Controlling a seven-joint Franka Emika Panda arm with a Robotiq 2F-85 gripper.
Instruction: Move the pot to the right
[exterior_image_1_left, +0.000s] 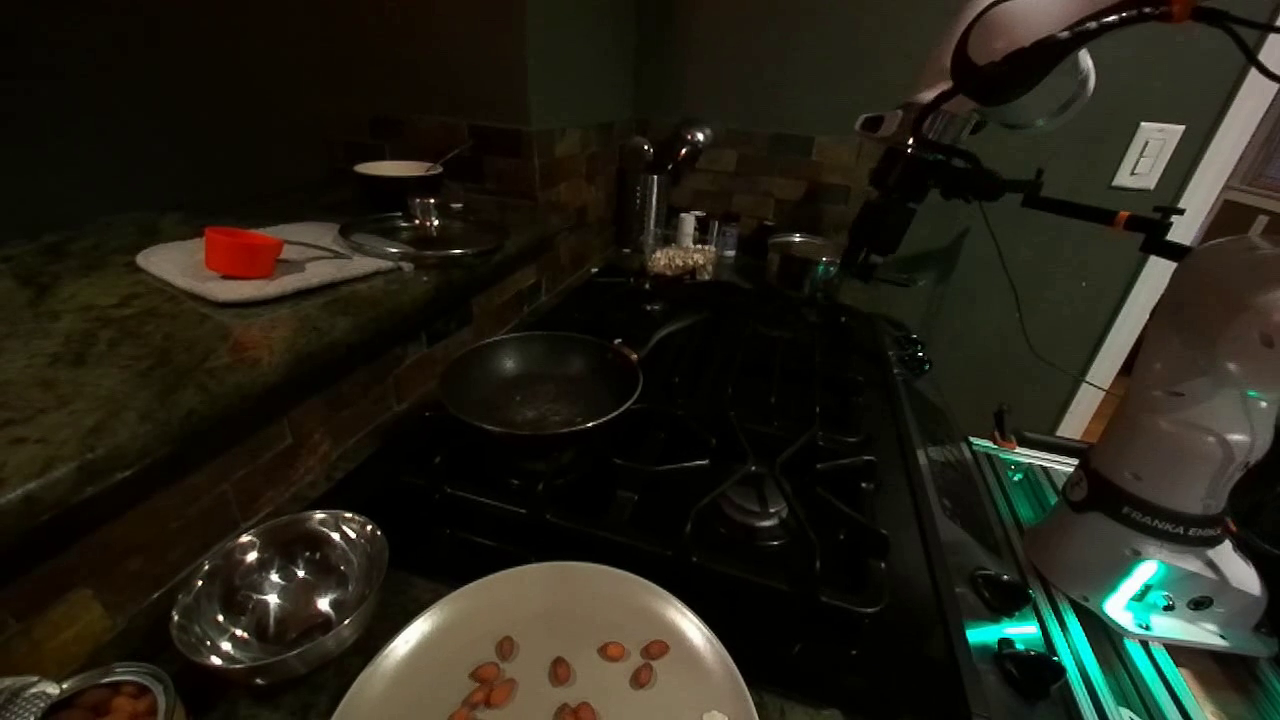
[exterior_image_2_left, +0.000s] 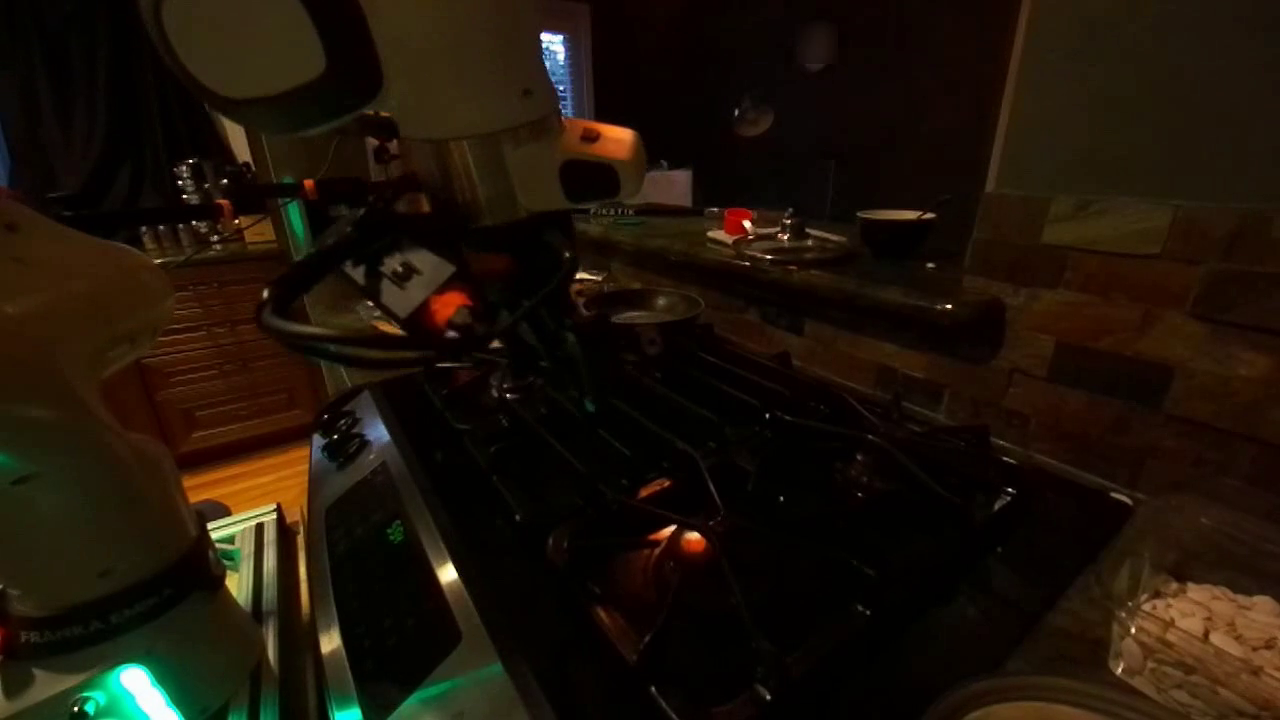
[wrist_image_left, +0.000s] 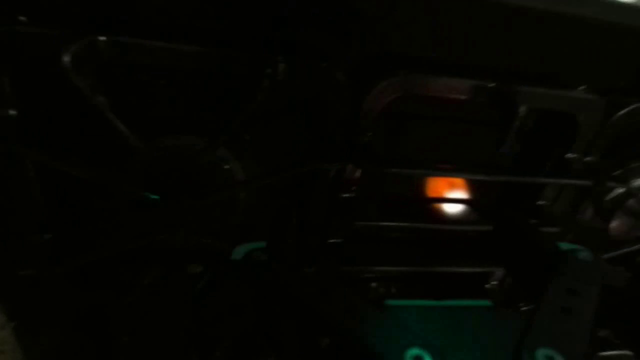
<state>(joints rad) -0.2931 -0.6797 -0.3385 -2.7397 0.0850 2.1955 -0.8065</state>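
The gripper (wrist_image_left: 412, 249) hangs over the black stove (exterior_image_1_left: 650, 540), its jaws spread wide apart in the wrist view. In an exterior view the pot (exterior_image_1_left: 801, 265) stands upright at the stove's far end, near a part-filled clear container (exterior_image_1_left: 658, 240); whether it sits on the stove or just past it, I cannot tell. The frying pan (exterior_image_1_left: 540, 385) rests on the stove, and by the near end a steel bowl (exterior_image_1_left: 280, 595) sits near a plate (exterior_image_1_left: 600, 595) of almonds (exterior_image_1_left: 561, 671).
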